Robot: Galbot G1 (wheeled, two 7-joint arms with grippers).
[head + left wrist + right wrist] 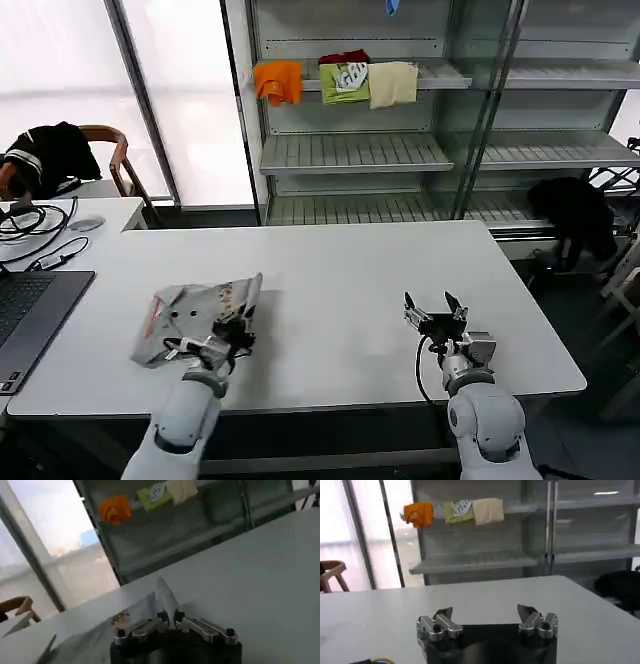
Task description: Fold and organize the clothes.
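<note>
A light grey shirt (190, 310) with a small multicolour print and orange trim lies bunched on the left part of the white table (340, 280). My left gripper (240, 322) is at the shirt's right edge, shut on a raised fold of the shirt (165, 597). In the left wrist view the left gripper (170, 616) pinches that upright flap between its tips. My right gripper (434, 305) rests over bare table at the front right, open with nothing between its fingers. The right gripper (485, 614) shows its fingers wide apart in the right wrist view.
A laptop (30, 310) and cables (35, 225) sit at the table's left edge. A shelf unit (400, 110) behind holds orange (278, 80), green (344, 80) and cream (393, 82) folded garments. A chair with a black garment (50, 155) stands far left; another black garment (575, 215) lies at right.
</note>
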